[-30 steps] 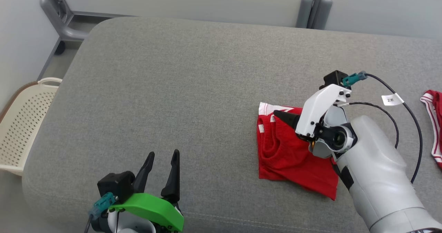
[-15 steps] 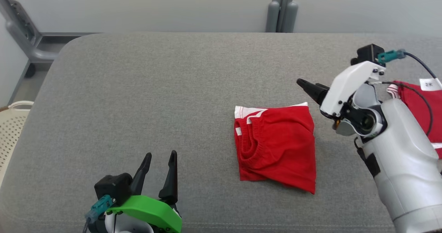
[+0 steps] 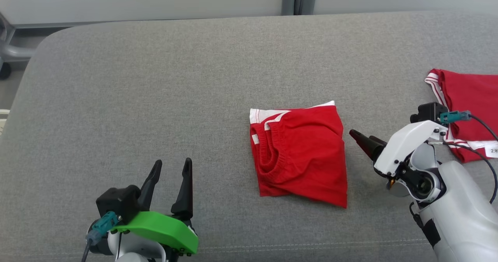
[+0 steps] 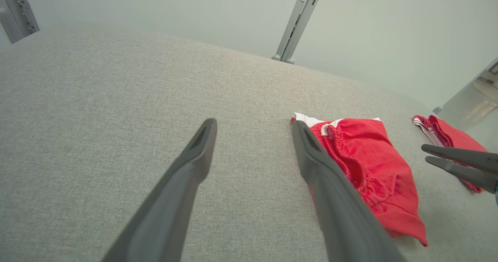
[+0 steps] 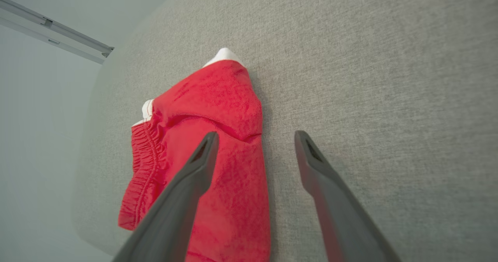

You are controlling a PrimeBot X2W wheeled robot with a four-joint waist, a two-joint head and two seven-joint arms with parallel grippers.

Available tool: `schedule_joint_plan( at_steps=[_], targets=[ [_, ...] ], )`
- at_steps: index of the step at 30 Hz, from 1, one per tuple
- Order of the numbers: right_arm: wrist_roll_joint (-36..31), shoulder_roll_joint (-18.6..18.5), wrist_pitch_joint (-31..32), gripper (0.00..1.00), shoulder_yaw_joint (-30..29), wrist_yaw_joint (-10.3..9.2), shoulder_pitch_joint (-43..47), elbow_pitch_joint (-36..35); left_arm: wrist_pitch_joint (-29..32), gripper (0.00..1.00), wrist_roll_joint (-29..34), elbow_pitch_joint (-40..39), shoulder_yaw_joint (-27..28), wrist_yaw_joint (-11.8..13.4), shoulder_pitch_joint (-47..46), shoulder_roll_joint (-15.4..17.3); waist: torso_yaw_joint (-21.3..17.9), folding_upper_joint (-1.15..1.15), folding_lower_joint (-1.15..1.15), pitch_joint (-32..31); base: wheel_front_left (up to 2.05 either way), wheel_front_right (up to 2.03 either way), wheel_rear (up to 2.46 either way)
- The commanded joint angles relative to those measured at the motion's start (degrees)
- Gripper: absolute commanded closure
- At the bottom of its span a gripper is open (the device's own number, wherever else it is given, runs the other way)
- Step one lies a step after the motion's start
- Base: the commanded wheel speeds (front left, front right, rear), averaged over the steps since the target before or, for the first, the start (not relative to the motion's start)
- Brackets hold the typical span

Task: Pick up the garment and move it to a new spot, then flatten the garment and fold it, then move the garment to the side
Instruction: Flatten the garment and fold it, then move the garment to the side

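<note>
A grey padded bench (image 3: pixel 155 79) seen from above. A red garment (image 3: pixel 299 149), shorts with white trim and an elastic waistband, lies folded into a rough square near the middle of the bench, slightly to the robot's right. A second red garment (image 3: pixel 470 98) lies apart at the far right edge.

The right gripper (image 3: pixel 360 137) hovers just beside the folded garment's right edge, not touching it. Its two dark fingers are spread wide, hold nothing and point toward the cloth. In the right wrist view one finger sits over the red fabric and the other over bare bench, so the gripper straddles that edge. The left gripper (image 3: pixel 172 162) is well apart at the lower left, also wide and empty, with the garment off to its right.

The fold looks finished, so the step in hand is likely moving the garment aside. To do it well, the right gripper should come low onto the near edge and close across every layer, not only the top one. It should then carry or slide the bundle level and slowly, so the fold does not spill open, and set it down clear of the other garment.
</note>
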Motion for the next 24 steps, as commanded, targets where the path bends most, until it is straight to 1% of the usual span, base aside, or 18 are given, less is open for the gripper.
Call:
schedule_joint_plan(
  at_steps=[1,7,9,14,15,16,17,18,20,21,24],
  targets=[
    [1.0,0.4,-1.0,0.0,0.2,0.01,0.8,0.4,0.4,0.0,0.7,-0.5,0.2,0.4,-1.2,0.7,0.6,0.0,0.0,1.3,0.0,0.0,0.0],
    [2.6,0.9,-3.2,0.0,1.8,0.0,-0.4,3.4,0.9,0.0,1.0,-1.6,0.4,1.1,-1.7,1.4,2.7,0.0,0.0,3.0,0.0,0.0,0.0],
    [3.2,1.2,-4.0,0.0,2.3,0.0,-1.2,6.0,1.0,0.0,1.0,-1.8,0.5,1.3,-1.7,1.5,3.6,0.0,0.0,3.7,0.0,0.0,0.0],
    [4.7,1.9,-4.1,0.0,4.0,0.0,-2.8,9.1,0.7,0.0,1.0,-2.0,0.6,1.4,-1.8,1.6,4.5,0.0,0.0,4.4,0.0,0.0,0.0],
    [4.9,2.1,-4.3,0.12,4.4,0.0,-3.0,9.6,0.6,0.0,1.0,-2.0,0.6,1.4,-1.9,1.6,4.6,0.0,0.0,4.5,0.0,0.0,0.0],
    [5.3,2.3,-4.3,0.42,4.8,0.0,-3.3,10.0,0.6,0.0,1.0,-2.0,0.6,1.4,-1.9,1.6,4.7,0.0,0.0,4.6,0.0,0.0,0.0],
    [5.5,2.4,-4.5,0.58,5.2,0.0,-3.5,10.3,0.6,0.0,1.0,-2.0,0.6,1.3,-2.0,1.6,4.8,0.0,0.0,4.6,0.0,0.0,0.0],
    [5.8,2.5,-4.7,0.71,5.6,-0.01,-3.7,10.7,0.6,0.0,1.0,-2.0,0.6,1.3,-2.0,1.6,4.8,0.0,0.0,4.7,0.0,0.0,0.0],
    [6.3,2.6,-5.2,0.91,6.5,-0.01,-4.0,10.8,0.5,0.0,1.0,-2.0,0.7,1.3,-2.0,1.6,4.9,0.0,0.0,4.7,0.0,0.0,0.0],
    [6.6,2.4,-5.8,1.0,6.9,-0.01,-4.3,10.8,0.4,0.0,1.0,-2.0,0.7,1.4,-2.0,1.6,4.8,0.0,0.0,4.7,0.0,0.0,0.0],
    [7.6,1.8,-6.9,1.0,8.0,0.0,-5.2,10.4,0.4,0.0,1.1,-2.1,0.8,1.6,-2.0,1.7,4.5,0.0,0.0,4.8,0.0,0.0,0.0]
  ],
)
